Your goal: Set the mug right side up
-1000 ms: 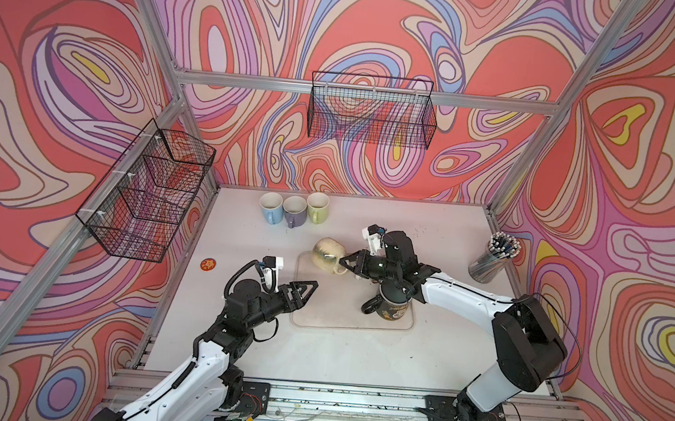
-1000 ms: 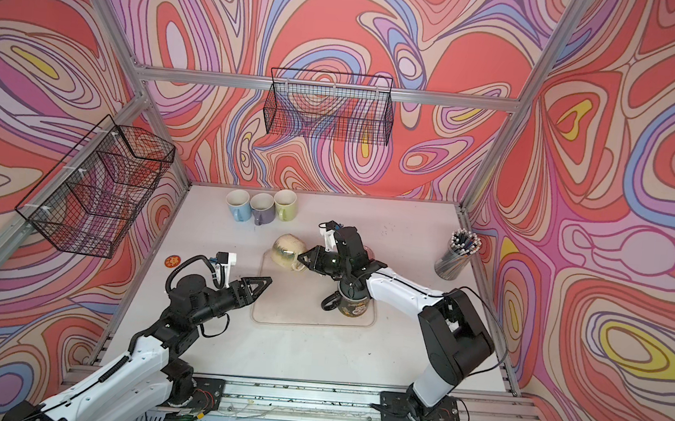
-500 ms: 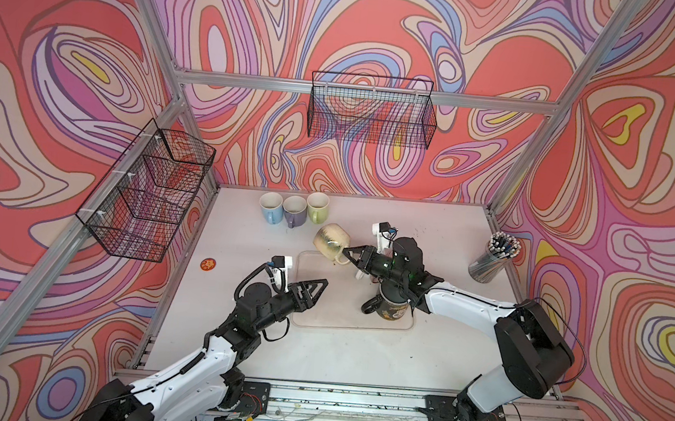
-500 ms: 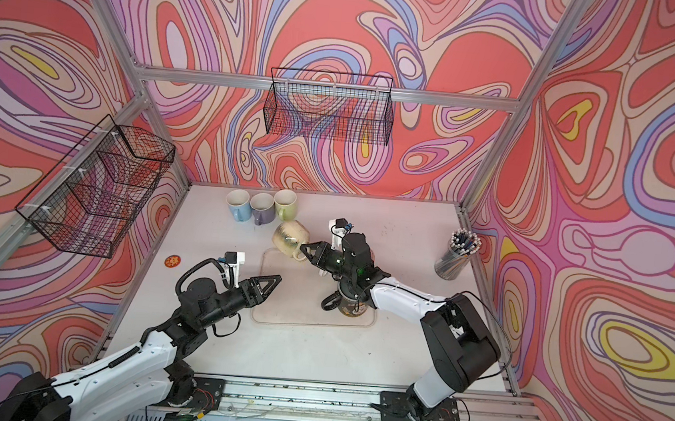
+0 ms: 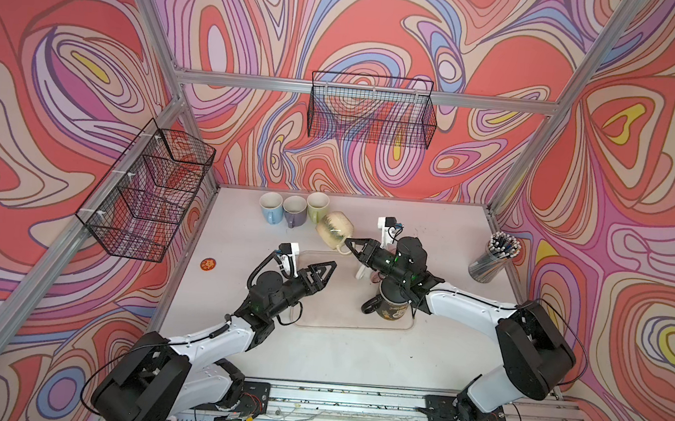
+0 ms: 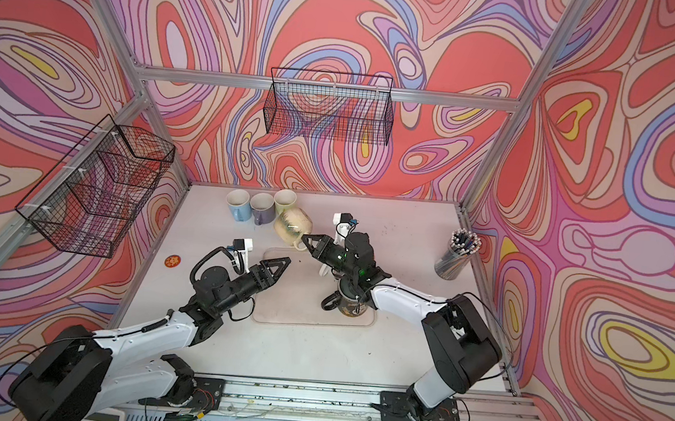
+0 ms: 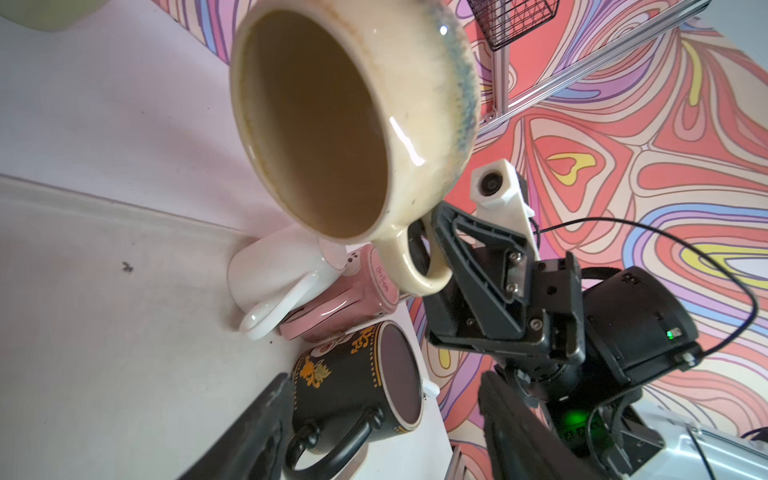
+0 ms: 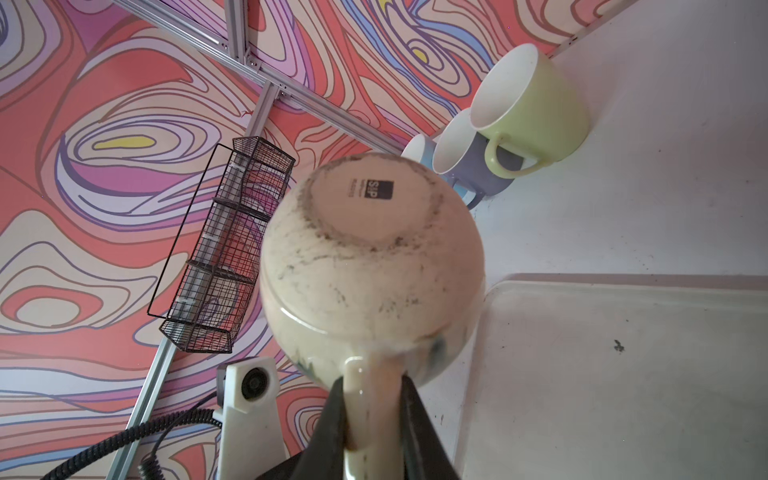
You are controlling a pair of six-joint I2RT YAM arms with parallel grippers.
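Your cream mug (image 8: 365, 274) is glazed ceramic: glossy on the wall, dull and speckled around the foot ring. The gold-patterned black mug (image 7: 345, 395), the white mug (image 7: 270, 270) and the pink mug (image 7: 353, 291) shine the same way. You have a cloudy, smooth plastic tray (image 8: 623, 395) on a matt white surface (image 8: 665, 187). The right gripper (image 8: 372, 386) has matt black plastic jaws; the wire basket (image 5: 371, 114) is thin black metal

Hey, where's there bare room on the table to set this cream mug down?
The tray's left half, between the left tool and the black mug, is bare. So is the table strip in front of the tray. Crowded: the back row of three mugs, and the tray's right edge around the black mug.
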